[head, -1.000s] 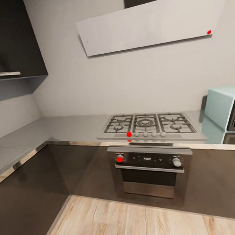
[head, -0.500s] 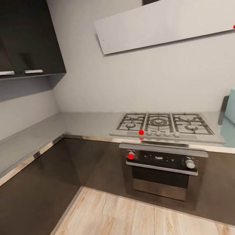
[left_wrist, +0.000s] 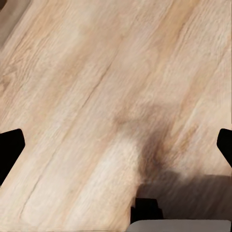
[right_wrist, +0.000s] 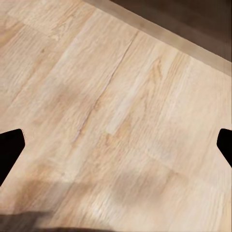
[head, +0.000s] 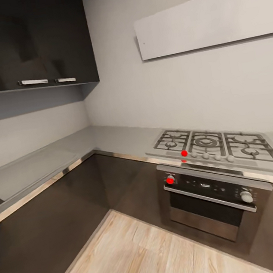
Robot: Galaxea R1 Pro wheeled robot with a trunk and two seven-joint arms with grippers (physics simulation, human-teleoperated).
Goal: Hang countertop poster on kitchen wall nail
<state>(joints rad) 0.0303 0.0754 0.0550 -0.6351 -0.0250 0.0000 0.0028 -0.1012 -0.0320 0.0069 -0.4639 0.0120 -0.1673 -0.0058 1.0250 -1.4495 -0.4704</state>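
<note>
Poster nowhere in my views; steel worktop runs left from hob. Both jaws spread wide, empty, pointing at wood floor. Nearer arm: cannot tell.

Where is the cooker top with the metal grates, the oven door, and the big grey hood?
Steel gas hob with black grates (head: 215, 143), head view, middle burner grate.
Black built-in oven (head: 208, 211), head view, door glass.
Flat grey extractor hood (head: 211, 19), head view, front panel.

1 hob, 1 oven
</note>
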